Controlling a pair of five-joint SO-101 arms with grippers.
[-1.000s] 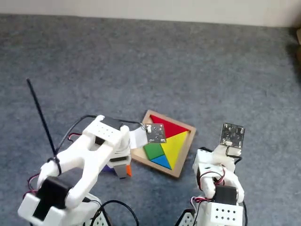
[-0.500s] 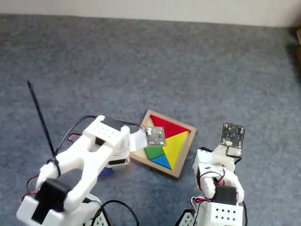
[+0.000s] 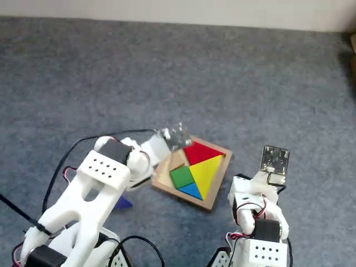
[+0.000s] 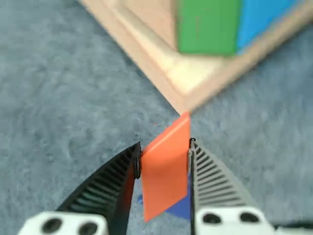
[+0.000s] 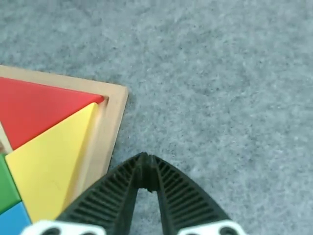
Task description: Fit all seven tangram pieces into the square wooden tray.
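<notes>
Left jaws: narrow, clamped on an orange flat wooden tangram piece (image 4: 165,176) across its two long edges. The left gripper (image 4: 164,147) hangs just outside one corner of the tray.
Right jaws: closed on nothing, tips meeting. The right gripper (image 5: 145,161) sits over the carpet just outside the tray rim.
Held piece: looks like the parallelogram; one point leads toward the tray; appears clear of the carpet.
Tray: square wooden tray (image 4: 195,78) on grey carpet (image 3: 250,83), set corner-on in the high view.
Seated pieces (from tray centre, high view): red triangle (image 3: 200,151) at 1 o'clock; yellow triangle (image 3: 208,172) at 3 o'clock; green square (image 3: 181,177) at 8 o'clock; blue triangle (image 3: 192,191) at 6 o'clock.
Free area: bare wooden floor (image 3: 164,169) at 9 o'clock.
Loose piece: blue-violet piece (image 3: 122,203) on the carpet at 8 o'clock from the tray.
Step in hand (judged): carrying the orange piece to the free area.
Procedure: lift above rim height before crossing; rotate the wrist until the long edges parallel the green square's side; lower flat; release only when seated.
Risk: a leading point catching the rim, or nudging the green square.
</notes>
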